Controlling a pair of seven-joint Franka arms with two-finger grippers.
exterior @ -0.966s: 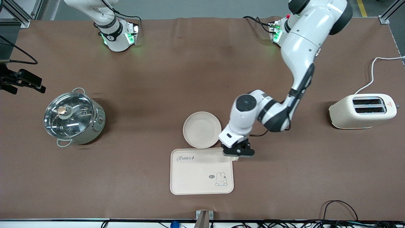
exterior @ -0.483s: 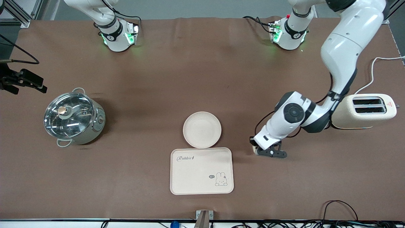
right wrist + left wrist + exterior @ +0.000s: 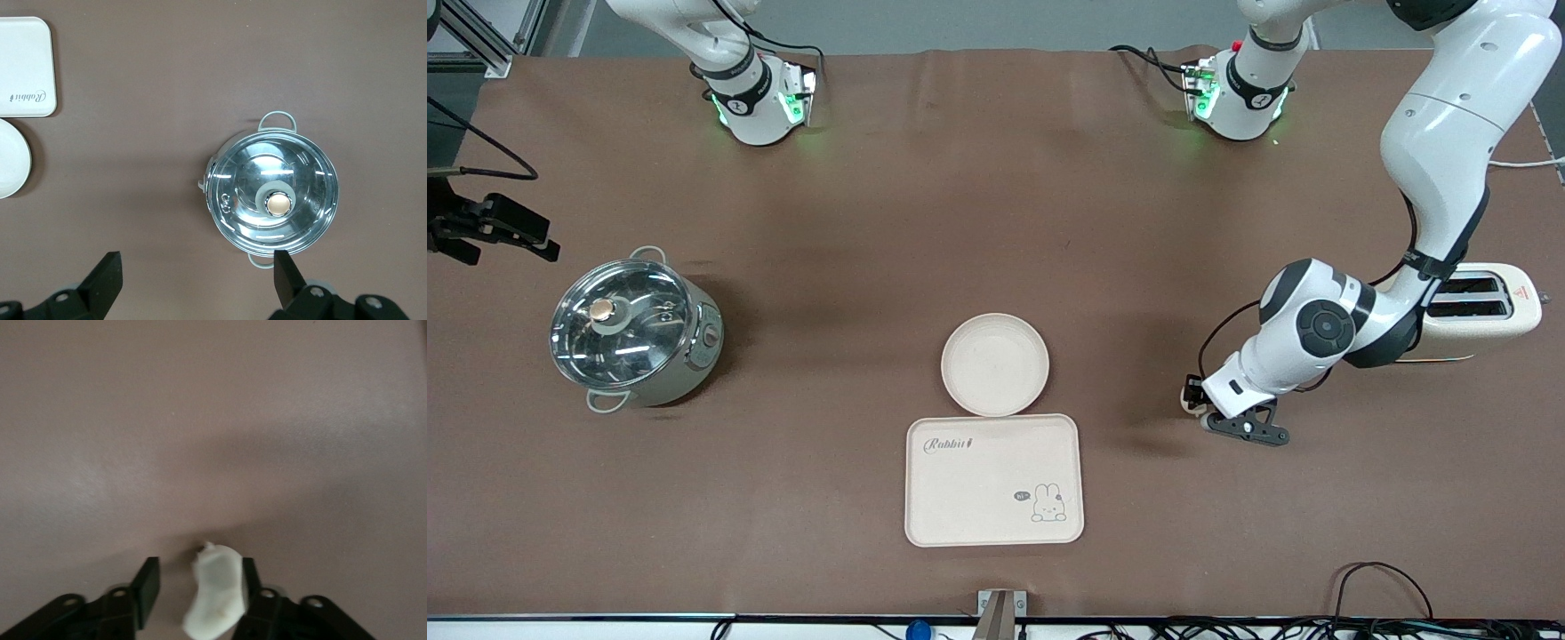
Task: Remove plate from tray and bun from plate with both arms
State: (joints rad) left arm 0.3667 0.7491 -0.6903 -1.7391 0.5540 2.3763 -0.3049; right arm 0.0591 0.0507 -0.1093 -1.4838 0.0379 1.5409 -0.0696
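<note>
The plate [image 3: 994,364] sits on the table, touching the edge of the rabbit tray [image 3: 978,498] that is farther from the front camera. The left gripper [image 3: 1202,404] is low over bare table between the tray and the toaster. The bun [image 3: 1189,397] is between its fingers. In the left wrist view the bun [image 3: 217,593] rests against one finger, with a gap to the other, so the left gripper [image 3: 200,570] is partly open. The right gripper [image 3: 193,280] is wide open and empty, high above the table beside the pot [image 3: 273,200].
A steel pot with a glass lid [image 3: 636,331] stands toward the right arm's end. A cream toaster [image 3: 1507,311] stands toward the left arm's end, partly hidden by the left arm. The right wrist view also shows the tray [image 3: 23,67] and the plate [image 3: 10,160].
The left arm has swung from the tray's corner toward the toaster end, and the bun has moved with its gripper. Plate, tray and pot have not moved.
</note>
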